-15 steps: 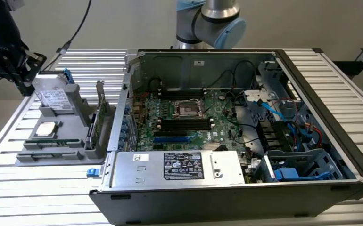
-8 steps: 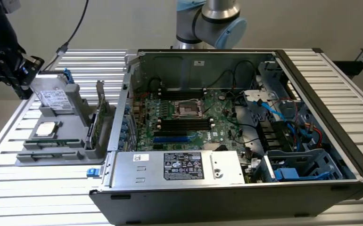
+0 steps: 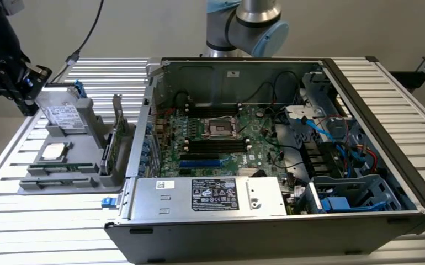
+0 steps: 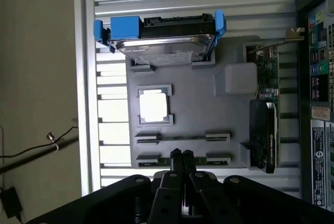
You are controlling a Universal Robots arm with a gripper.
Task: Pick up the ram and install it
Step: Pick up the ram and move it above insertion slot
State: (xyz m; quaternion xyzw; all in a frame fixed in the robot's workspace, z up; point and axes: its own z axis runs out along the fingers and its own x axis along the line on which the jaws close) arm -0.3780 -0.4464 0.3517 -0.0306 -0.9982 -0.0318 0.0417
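Nearby — processor chip [image 4: 154,105], drive [image 4: 164,44], card [image 4: 266,130] near ram [image 4: 202,160].

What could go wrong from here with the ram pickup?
1. The end effector is shut and lined up over the ram in the grey tray; lowering like that would likely press on the stick's edge instead of straddling it.
2. An upright card stands close beside the tray's slots, so sideways drift might clip it.

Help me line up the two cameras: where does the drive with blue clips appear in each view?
Exterior view: the drive stands at the grey tray's far end, on the exterior view's left of the computer case.
Wrist view: the drive, at the tray end farthest from the end effector.
Shared landmark: the square silver chip in the tray.
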